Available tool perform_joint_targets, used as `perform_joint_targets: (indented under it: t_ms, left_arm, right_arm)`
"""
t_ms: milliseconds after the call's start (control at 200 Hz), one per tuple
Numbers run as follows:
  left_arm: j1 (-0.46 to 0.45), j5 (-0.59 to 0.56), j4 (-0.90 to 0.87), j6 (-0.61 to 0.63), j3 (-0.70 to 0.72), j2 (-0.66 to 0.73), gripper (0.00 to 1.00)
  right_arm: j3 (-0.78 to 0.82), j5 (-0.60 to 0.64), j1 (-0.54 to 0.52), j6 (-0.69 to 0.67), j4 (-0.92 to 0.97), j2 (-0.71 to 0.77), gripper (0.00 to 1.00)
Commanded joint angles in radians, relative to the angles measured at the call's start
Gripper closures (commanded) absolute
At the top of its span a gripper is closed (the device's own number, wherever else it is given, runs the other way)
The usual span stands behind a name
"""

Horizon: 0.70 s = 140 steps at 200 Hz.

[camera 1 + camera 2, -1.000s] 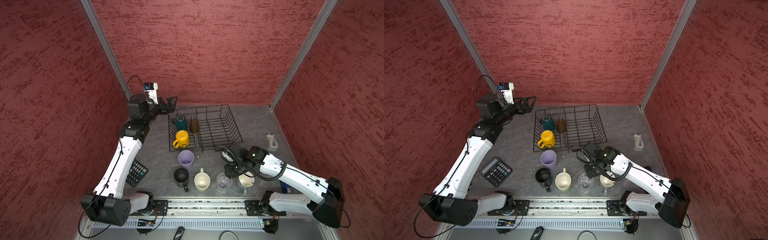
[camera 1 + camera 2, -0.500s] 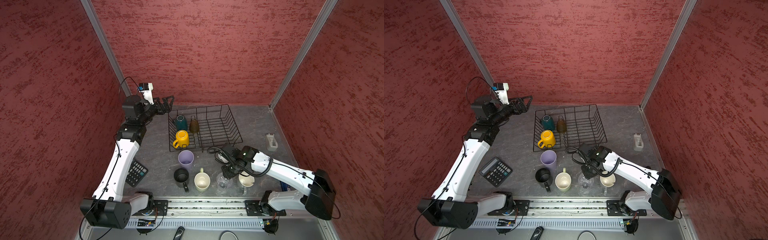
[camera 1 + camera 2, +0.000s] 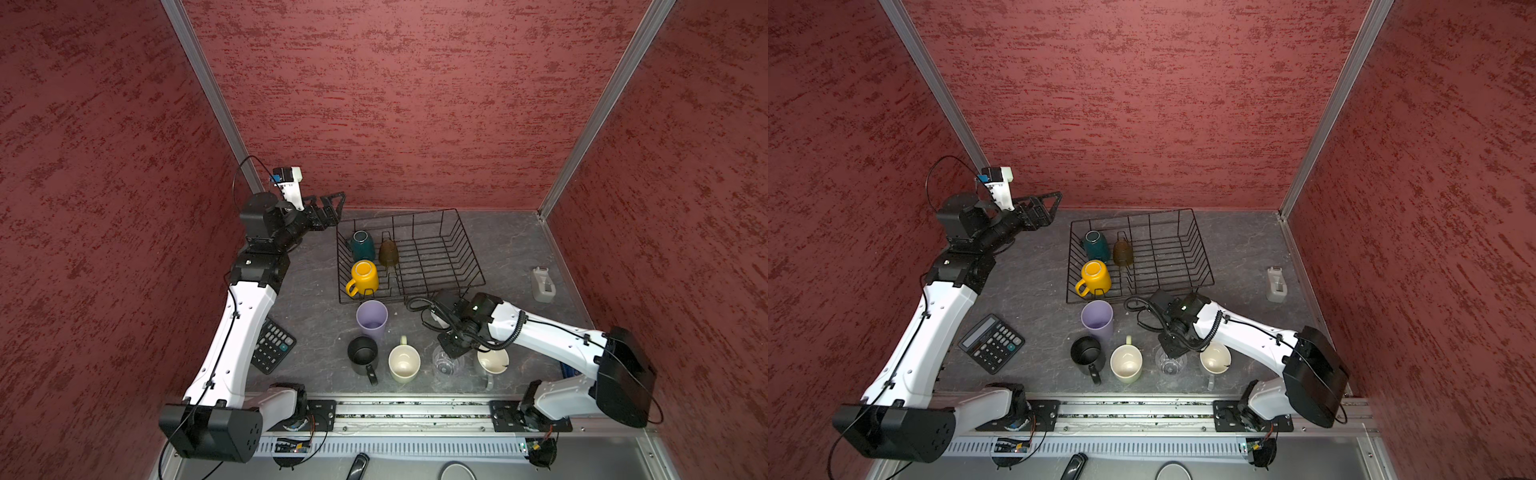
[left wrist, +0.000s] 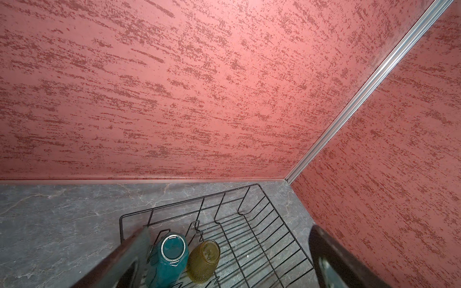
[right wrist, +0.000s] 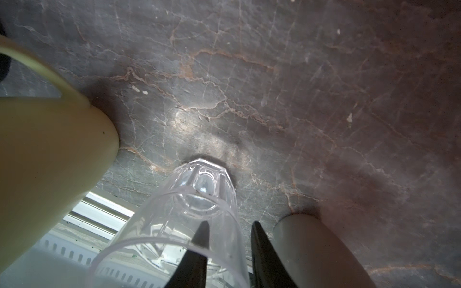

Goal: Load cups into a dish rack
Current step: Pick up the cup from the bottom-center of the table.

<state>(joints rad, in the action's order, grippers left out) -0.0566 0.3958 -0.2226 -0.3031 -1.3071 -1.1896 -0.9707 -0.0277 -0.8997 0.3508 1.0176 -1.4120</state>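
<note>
Right gripper [image 3: 454, 348] dropped onto clear ribbed glass [image 3: 448, 366], lower centre on counter [image 3: 316, 270]. Jaws straddle its rim; can't tell if clamped. Left gripper [image 3: 333, 205] spread wide, upper left.

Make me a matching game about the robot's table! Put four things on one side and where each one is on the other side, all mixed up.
Things:
1. lilac tumbler
2. calculator
3. yellow mug
4. clear glass

Places:
A. one finger of the right gripper is inside it
B. upside down in the dish rack
C. upright on the table, just in front of the rack
D. flat on the table beside the left arm

Pairs: 1-C, 2-D, 3-B, 4-A
</note>
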Motion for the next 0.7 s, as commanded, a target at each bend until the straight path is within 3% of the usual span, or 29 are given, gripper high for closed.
perform_joint_targets:
  t_ms: [0,501,696]
  left_arm:
    - [0.011,0.015,0.020,-0.005,0.008,0.024,0.00]
    - [0.024,0.011,0.043,-0.011,0.037,0.035,0.00]
    - [0.026,-0.005,0.058,-0.019,0.050,0.035,0.00]
  right_arm:
    - [-0.015,0.083,-0.007,0.015,0.009,-0.011,0.74]
    - [-0.045,0.169,-0.010,0.053,0.040,-0.004,1.00]
    - [-0.139,0.170,-0.010,0.058,0.108,0.052,1.00]
